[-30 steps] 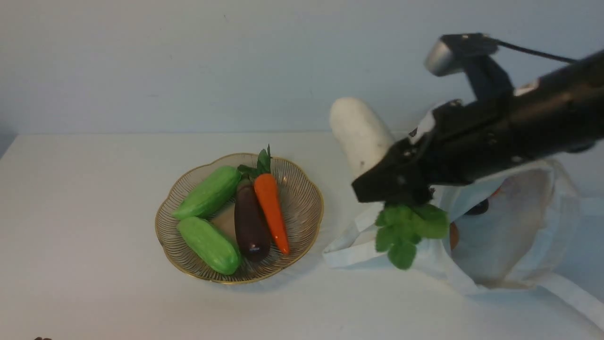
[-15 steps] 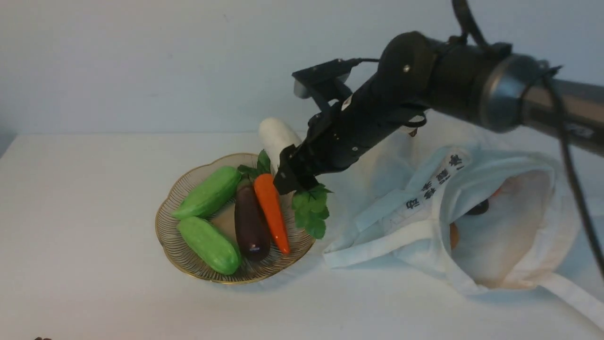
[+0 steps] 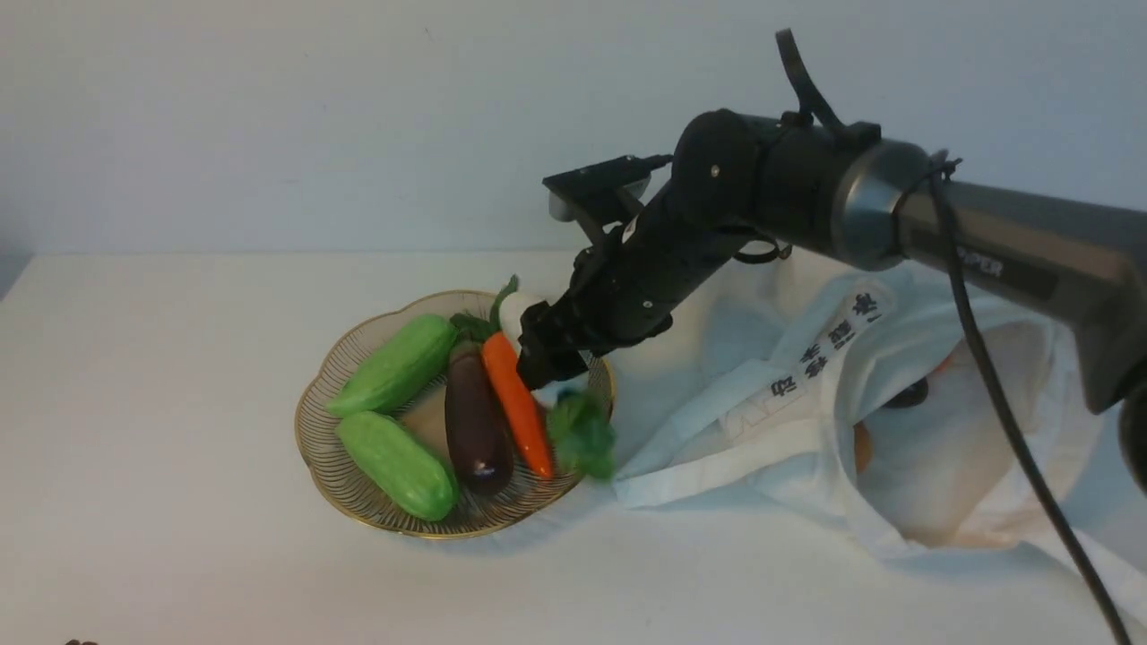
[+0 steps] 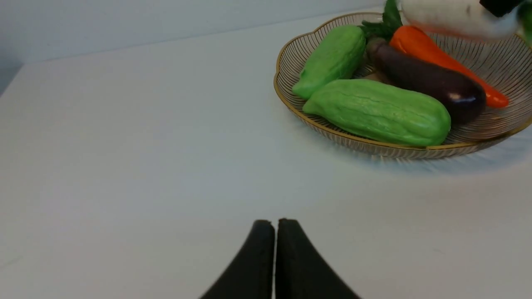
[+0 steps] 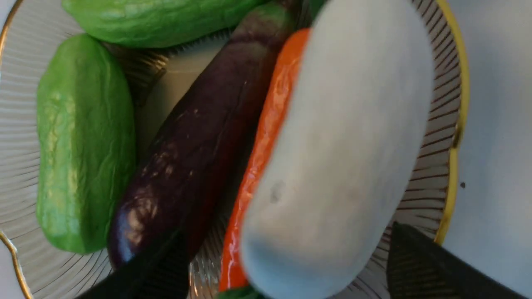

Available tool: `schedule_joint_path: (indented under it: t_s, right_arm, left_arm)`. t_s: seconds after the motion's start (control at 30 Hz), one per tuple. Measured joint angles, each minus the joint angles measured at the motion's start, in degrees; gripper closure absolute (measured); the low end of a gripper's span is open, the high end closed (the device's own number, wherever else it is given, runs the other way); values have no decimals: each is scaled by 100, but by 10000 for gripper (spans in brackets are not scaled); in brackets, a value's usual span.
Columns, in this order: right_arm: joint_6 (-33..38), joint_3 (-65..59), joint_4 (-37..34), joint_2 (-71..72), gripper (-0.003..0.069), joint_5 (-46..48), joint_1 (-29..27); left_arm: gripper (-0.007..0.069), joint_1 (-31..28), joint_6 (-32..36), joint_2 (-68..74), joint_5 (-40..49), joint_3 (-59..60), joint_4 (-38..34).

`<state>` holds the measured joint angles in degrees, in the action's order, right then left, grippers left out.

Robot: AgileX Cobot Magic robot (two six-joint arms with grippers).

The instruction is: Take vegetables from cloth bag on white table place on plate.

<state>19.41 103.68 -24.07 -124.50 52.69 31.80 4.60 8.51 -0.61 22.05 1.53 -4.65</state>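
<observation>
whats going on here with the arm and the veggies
The right pincer is over the plate with its jaws apart, and the white radish sits loose between them, beside the carrot and eggplant. The cloth bag lies open to the plate's right. The left pincer is shut and holds nothing.

We just see a plain pale bluish wall (image 3: 269, 116) out back, plus a tiny dark blob (image 3: 81, 642) bottom-left.
</observation>
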Motion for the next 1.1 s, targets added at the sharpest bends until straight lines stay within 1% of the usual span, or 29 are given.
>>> schedule_joint_path:
  t_s: [0.07, 0.23, 0.27, 0.3, 0.37, 0.4, 0.43, 0.5, 0.57, 0.63, 0.7, 0.77, 0.93, 1.07, 1.1]
  right_arm:
    - [0, 0, 0, 45, 58, 57, 0]
    - [0, 100, 34, 161, 62, 167, 6]
    - [0, 187, 86, 236, 86, 302, 18]
    - [0, 198, 94, 246, 90, 326, 17]
    - [-139, 413, 286, 414, 181, 780, 37]
    - [-277, 494, 390, 534, 247, 952, 44]
    - [-303, 509, 416, 560, 260, 986, 44]
    - [-611, 630, 696, 980, 446, 1327, 51]
    - [-778, 651, 832, 1386, 561, 1496, 51]
    - [-942, 666, 937, 1956, 643, 1627, 51]
    - [-994, 666, 1002, 2283, 657, 1666, 51]
    - [-1209, 672, 1148, 2876, 670, 1759, 51]
    - [-1623, 610, 1521, 4083, 673, 1819, 51]
    - [-1769, -10, 1682, 5081, 673, 1509, 51]
    - [-1865, -449, 1774, 5558, 674, 1287, 51]
  left_arm:
    - [633, 0, 0, 0, 0, 0, 0]
    - [633, 0, 0, 0, 0, 0, 0]
    - [633, 0, 0, 0, 0, 0, 0]
    - [633, 0, 0, 0, 0, 0, 0]
    - [633, 0, 0, 0, 0, 0, 0]
    - [633, 0, 0, 0, 0, 0, 0]
    - [633, 0, 0, 0, 0, 0, 0]
    - [633, 0, 0, 0, 0, 0, 0]
    - [633, 0, 0, 0, 0, 0, 0]
    - [633, 0, 0, 0, 0, 0, 0]
    - [633, 0, 0, 0, 0, 0, 0]
    - [633, 0, 0, 0, 0, 0, 0]
    - [633, 0, 0, 0, 0, 0, 0]
    - [633, 0, 0, 0, 0, 0, 0]
    - [633, 0, 0, 0, 0, 0, 0]
